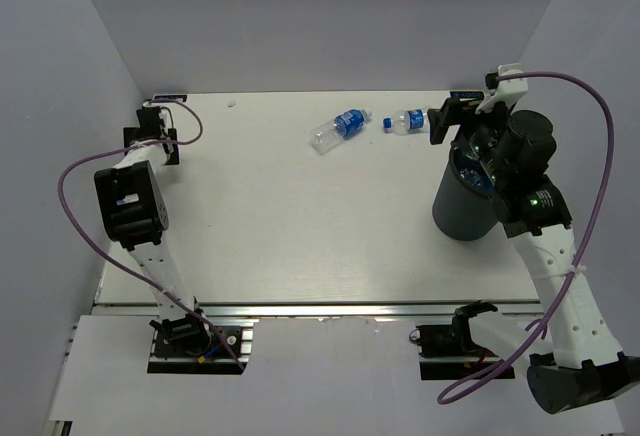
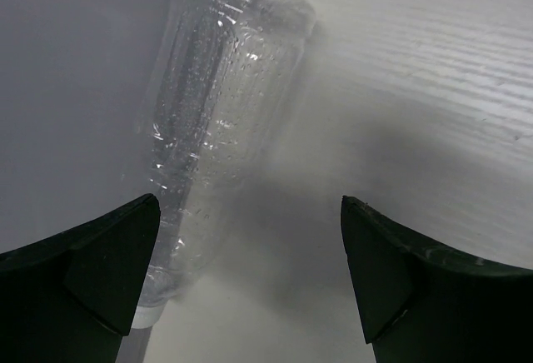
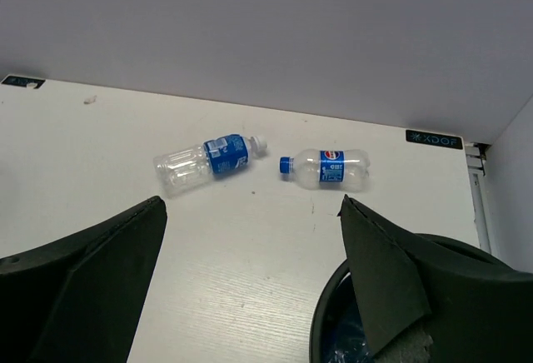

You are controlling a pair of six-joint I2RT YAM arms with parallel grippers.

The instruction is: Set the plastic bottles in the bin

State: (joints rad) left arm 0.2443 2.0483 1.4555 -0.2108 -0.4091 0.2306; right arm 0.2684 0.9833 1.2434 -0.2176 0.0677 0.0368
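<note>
Both arms' jaws stand spread wide above the white woodgrain table [image 1: 300, 236] inside pale grey walls [image 1: 320, 16].

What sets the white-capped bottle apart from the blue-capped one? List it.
The white-capped bottle is longer; the blue-capped bottle is shorter and pinched at the waist. The white-capped one lies at a slant to the back wall, the blue-capped one nearly along it. Both are clear, blue-labelled and lying on their sides.
</note>
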